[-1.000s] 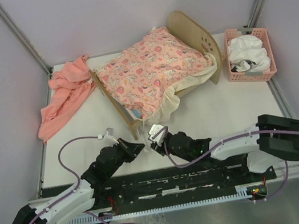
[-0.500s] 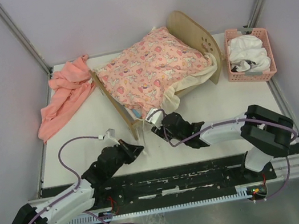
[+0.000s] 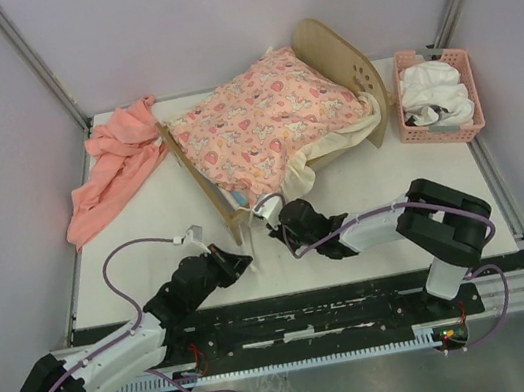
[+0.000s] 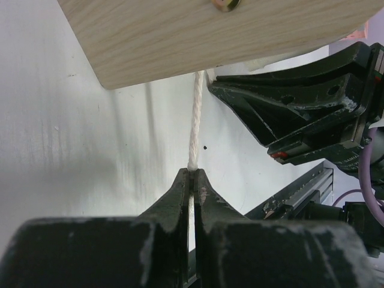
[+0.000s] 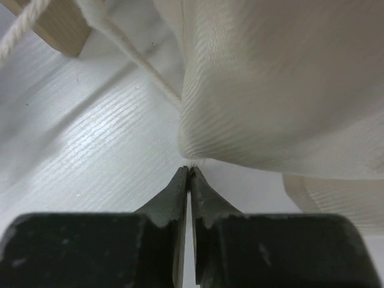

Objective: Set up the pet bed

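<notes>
**At the foot of the pet bed, one tool holds a string and one nips its other end**

The pet bed (image 3: 345, 59) sits at the back middle of the white surface (image 3: 394, 193). A salmon cloth (image 3: 115, 166) lies on its left and a pink basket (image 3: 444, 131) stands on its right. A pink blanket (image 3: 265, 124) is spread over the bed. A cream sheet (image 5: 270, 90) hangs out from under the blanket on the near side and droops down to the surface.

The left tool (image 4: 193, 173) is shut tight on a thin white string (image 4: 195, 114). The string goes straight up from the tool and runs in under the wooden footboard (image 4: 210, 36). It looks pulled tight. I think the tool holds it that way so the string cannot slip back under the bed.

The right tool (image 5: 189, 170) is just beside it, down low near the surface. Its two fingers are pressed almost together, right at the bottom edge of the cream sheet. It looks like they have the string's other end, which runs down behind the sheet. I think it grabs the string there so the two ends can be brought together and tied.

The bed is not tidy yet, since the sheet spills out past the frame. A string that thin could slip out.
</notes>
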Robot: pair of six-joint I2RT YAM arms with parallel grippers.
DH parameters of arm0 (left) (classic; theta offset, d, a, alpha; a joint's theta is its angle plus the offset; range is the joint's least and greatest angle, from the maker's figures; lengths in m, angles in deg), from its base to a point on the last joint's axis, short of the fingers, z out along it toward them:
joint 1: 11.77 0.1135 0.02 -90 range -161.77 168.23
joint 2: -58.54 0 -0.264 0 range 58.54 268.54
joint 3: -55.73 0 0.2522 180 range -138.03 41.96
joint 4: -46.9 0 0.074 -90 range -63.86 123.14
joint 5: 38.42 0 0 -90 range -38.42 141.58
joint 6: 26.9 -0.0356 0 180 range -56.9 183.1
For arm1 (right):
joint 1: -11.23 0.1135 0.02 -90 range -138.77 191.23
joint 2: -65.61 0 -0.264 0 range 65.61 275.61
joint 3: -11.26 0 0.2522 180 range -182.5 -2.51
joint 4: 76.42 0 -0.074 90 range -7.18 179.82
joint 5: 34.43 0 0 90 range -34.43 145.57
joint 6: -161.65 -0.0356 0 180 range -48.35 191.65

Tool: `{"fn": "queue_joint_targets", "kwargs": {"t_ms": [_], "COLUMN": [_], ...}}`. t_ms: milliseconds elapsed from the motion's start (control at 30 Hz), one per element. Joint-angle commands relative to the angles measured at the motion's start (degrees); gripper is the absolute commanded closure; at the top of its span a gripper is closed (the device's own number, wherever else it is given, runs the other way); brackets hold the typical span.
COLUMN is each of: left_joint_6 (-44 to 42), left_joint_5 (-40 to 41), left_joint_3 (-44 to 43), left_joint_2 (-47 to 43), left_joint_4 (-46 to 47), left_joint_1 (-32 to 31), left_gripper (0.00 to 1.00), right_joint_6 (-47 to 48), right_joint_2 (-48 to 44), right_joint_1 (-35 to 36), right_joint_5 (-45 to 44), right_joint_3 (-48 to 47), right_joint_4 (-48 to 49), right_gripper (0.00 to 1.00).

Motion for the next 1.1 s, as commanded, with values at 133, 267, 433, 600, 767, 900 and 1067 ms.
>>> {"fn": "queue_joint_targets", "kwargs": {"t_ms": [133,267,433,600,767,900,1067], "left_joint_6": [-3.2,-3.4,-3.2,-2.5,-1.9,-1.2,-0.1], "left_joint_5": [0.5,0.7,0.5,0.0,-0.1,-0.6,-0.4], "left_joint_3": [-1.4,-1.8,-2.0,-1.8,-1.8,-2.4,-4.9], "left_joint_2": [-0.7,-0.7,-0.3,-1.4,-3.6,-4.8,-5.6], "left_joint_4": [0.3,-0.1,0.0,-0.2,-1.6,-2.2,-4.5], "left_joint_1": [-0.6,-0.6,-0.7,-0.7,-0.7,-0.7,-0.6], "left_gripper": [0.97,0.97,0.97,0.97,0.97,0.97,0.97], "right_joint_6": [-4.5,-7.0,-9.4,-9.3,-7.1,-2.8,7.7], "right_joint_2": [-8.8,-14.8,-12.9,-6.8,-2.8,-6.0,-16.3], "right_joint_1": [0.9,3.1,5.9,8.8,9.1,9.0,8.8], "right_joint_5": [11.7,15.9,17.4,15.6,7.7,5.7,4.7], "right_joint_3": [-2.6,-3.5,-8.3,-14.4,-13.6,-11.5,-5.8], "right_joint_4": [-4.7,-2.5,1.4,3.5,3.7,0.5,-2.5], "right_gripper": [0.98,0.98,0.98,0.96,0.83,0.61,0.43]}}
